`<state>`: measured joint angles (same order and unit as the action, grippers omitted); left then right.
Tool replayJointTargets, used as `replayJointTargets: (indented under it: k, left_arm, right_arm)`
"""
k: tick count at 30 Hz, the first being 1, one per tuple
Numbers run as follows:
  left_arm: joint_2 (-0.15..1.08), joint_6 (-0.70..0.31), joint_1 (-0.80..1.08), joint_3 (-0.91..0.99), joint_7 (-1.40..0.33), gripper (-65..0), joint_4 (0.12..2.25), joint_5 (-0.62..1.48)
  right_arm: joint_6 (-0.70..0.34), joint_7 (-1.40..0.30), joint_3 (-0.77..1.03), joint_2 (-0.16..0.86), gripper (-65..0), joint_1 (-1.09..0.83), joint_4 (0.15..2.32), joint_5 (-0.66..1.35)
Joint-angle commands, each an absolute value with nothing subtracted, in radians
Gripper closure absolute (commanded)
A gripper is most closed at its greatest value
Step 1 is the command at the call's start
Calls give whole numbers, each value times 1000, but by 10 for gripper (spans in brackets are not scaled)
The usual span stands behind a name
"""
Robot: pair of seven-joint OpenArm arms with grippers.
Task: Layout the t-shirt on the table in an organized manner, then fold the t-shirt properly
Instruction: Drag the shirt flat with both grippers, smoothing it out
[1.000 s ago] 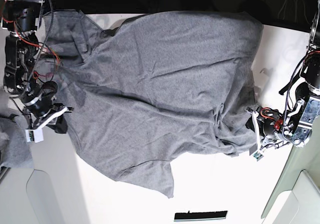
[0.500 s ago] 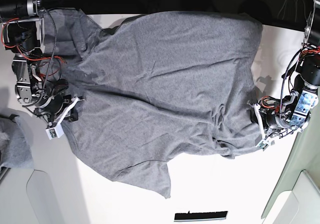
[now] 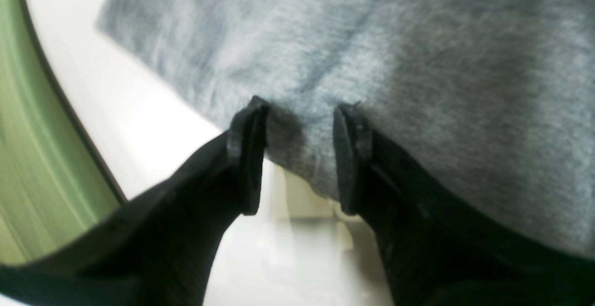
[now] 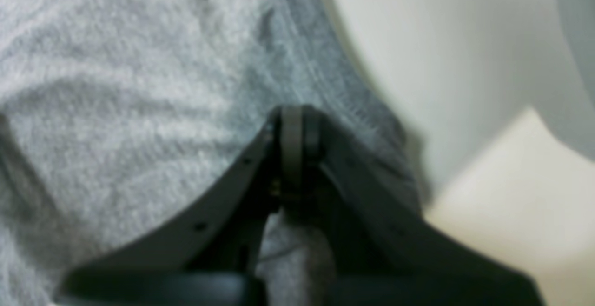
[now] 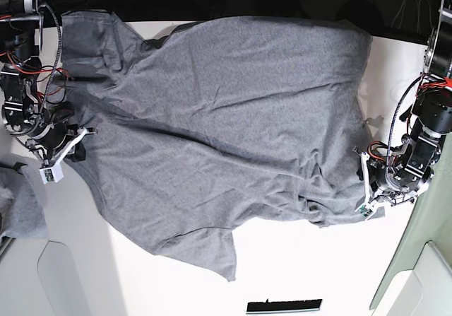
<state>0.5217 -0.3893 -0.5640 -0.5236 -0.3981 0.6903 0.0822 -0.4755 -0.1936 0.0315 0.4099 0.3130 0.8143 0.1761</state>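
Table (image 5: 296,273) is white, mostly covered. T-shirt (image 5: 233,132) lies spread across it but skewed and wrinkled, one sleeve flap pointing toward the near edge, a bunched fold by the left arm; layout step not finished, I'd say.

Right gripper (image 4: 293,129) is clamped tight on a fold at the shirt's stitched hem. Left gripper (image 3: 297,157) has its jaws parted, straddling the fabric edge; cloth sits between the pads (image 3: 248,157) but isn't pinched.

To do this well: close left fully on the edge before pulling, then draw both arms apart evenly, low over the table, so the bunch flattens without dragging the whole shirt.
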Motion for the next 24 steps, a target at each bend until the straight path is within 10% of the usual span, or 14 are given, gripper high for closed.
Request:
replayJointTargets:
  k: [1,24]
  left_arm:
    - [547,-381,-598,-518,-401,-269,697,77]
    - [622,-340,-598,-517,-514,-256,796,291]
  right_arm:
    - [-468,-209,51,427,0,305,821,165]
    - [-565,-248,377,451,0,146,958,430]
